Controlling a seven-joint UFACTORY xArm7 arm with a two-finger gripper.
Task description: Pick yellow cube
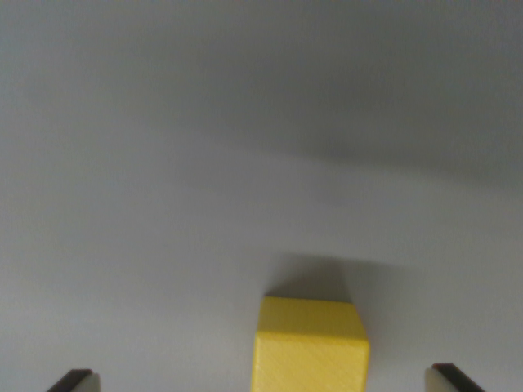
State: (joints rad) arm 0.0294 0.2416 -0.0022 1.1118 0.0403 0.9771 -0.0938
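Note:
A yellow cube (310, 347) rests on a plain grey surface at the bottom of the wrist view, a little right of centre, its lower part cut off by the frame edge. My gripper (261, 380) is open: one dark fingertip (72, 380) shows at the bottom left and the other at the bottom right (451, 379). The cube lies between the two fingertips, closer to the right one, with a gap on each side. Nothing is held.
The grey surface (245, 163) fills the rest of the view, with a soft shadow band across the upper right and a small shadow just behind the cube.

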